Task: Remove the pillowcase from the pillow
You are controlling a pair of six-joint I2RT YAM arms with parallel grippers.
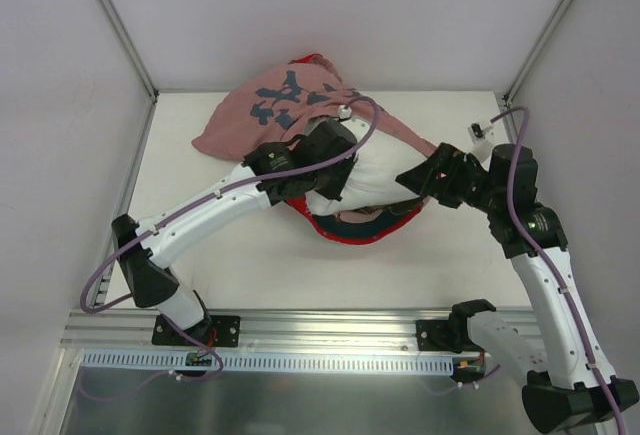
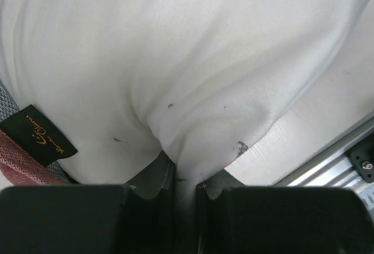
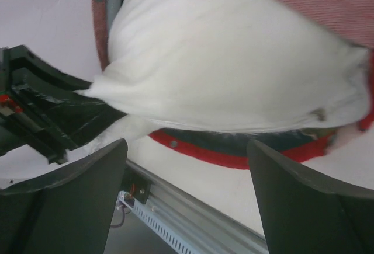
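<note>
Where overhead hides it, left claw (image 2: pixel 186 179) pinches pillow (image 2: pixel 193 49), right claw (image 3: pixel 186 152) spread wide.

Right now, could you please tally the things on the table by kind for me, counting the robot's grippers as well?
Pillowcases: 1, the red printed fabric pillowcase, pink reverse showing
Pillows: 1, the plain white stuffed pillow
Grippers: 2, the left gripper pinching the pillow's fabric, the right gripper open
Total: 4
</note>
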